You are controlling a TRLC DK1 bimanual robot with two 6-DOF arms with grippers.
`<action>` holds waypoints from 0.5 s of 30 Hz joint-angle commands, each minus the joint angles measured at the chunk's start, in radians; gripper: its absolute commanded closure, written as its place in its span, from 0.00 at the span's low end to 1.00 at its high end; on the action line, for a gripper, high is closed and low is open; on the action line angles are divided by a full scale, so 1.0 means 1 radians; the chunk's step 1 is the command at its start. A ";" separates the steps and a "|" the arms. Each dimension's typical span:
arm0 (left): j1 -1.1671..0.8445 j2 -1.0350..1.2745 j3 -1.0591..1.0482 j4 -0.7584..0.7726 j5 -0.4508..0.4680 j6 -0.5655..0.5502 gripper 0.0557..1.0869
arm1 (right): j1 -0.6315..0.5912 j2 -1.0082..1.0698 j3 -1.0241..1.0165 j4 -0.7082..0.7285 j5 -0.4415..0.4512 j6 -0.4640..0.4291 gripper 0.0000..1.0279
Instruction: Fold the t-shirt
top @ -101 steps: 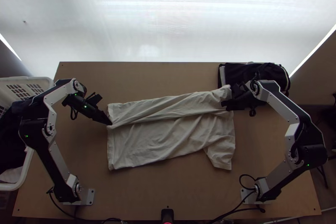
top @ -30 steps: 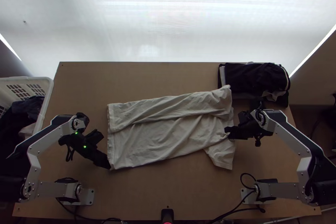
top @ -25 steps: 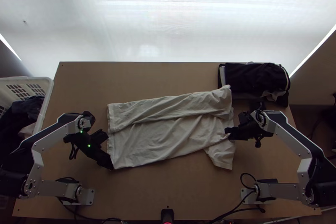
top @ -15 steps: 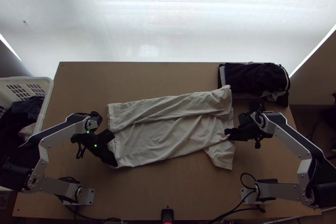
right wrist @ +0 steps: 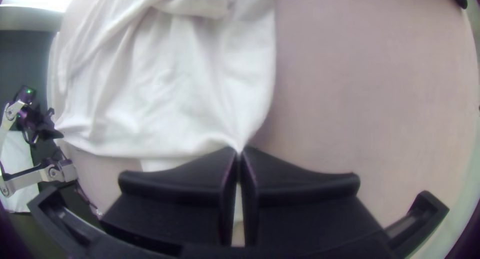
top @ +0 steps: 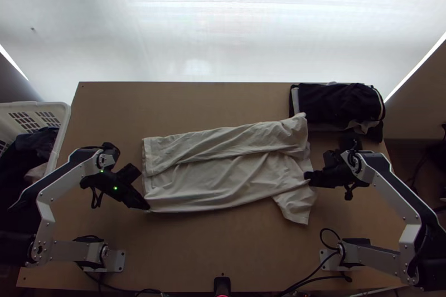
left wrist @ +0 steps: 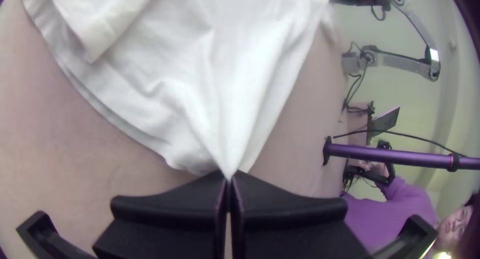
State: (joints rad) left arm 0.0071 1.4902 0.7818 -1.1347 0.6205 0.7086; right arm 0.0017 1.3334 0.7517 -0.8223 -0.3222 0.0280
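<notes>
Far left: white plastic laundry basket (top: 62, 132) with dark crumpled clothes (top: 33, 146) in it, beside the light wooden table (top: 223, 241).

Left gripper, black and wide-fingered (top: 148, 209): clamped on the near-left corner of the off-white cotton t-shirt (top: 217, 183). Cloth runs up to a sharp peak at the tips (left wrist: 229, 176), so the pinch looks real but small. Corner hold makes sense: it steers that end of the near edge.

Shirt lies mid-table, long way left to right. Far side is folded over in a lengthwise band, wrinkled; near part is a looser single panel with creases running between the grippers. Reads as one side done, near side next.

Right gripper, same black type (top: 306, 176): clamped on the shirt's right end, just above the near sleeve (top: 295, 208), tips together on gathered fabric (right wrist: 239, 150). Probably picked so the sleeve goes over with the panel. Next move likely: lift both, carry away from the bases, lay over the band. Risk: small bite slips, or sleeve drags and bunches.

Far right: stack of dark folded garments (top: 340, 102) at the back, out of the fold's way.
</notes>
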 commanded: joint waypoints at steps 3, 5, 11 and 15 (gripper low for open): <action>0.106 -0.039 0.060 -0.082 -0.004 0.049 0.97 | -0.077 -0.126 0.046 -0.106 0.005 -0.057 0.97; 0.108 -0.041 0.074 -0.092 -0.004 0.052 0.97 | -0.074 -0.146 0.077 -0.132 0.003 -0.056 0.97; 0.110 -0.027 0.140 -0.099 0.001 0.034 0.97 | -0.003 -0.161 0.190 -0.158 0.000 -0.043 0.97; 0.102 -0.004 0.208 -0.100 0.002 0.009 0.97 | 0.047 -0.125 0.278 -0.163 -0.006 -0.040 0.97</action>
State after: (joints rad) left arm 0.1062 1.4635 0.9016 -1.2263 0.6201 0.7429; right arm -0.0128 1.1950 0.9081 -0.9638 -0.3218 -0.0158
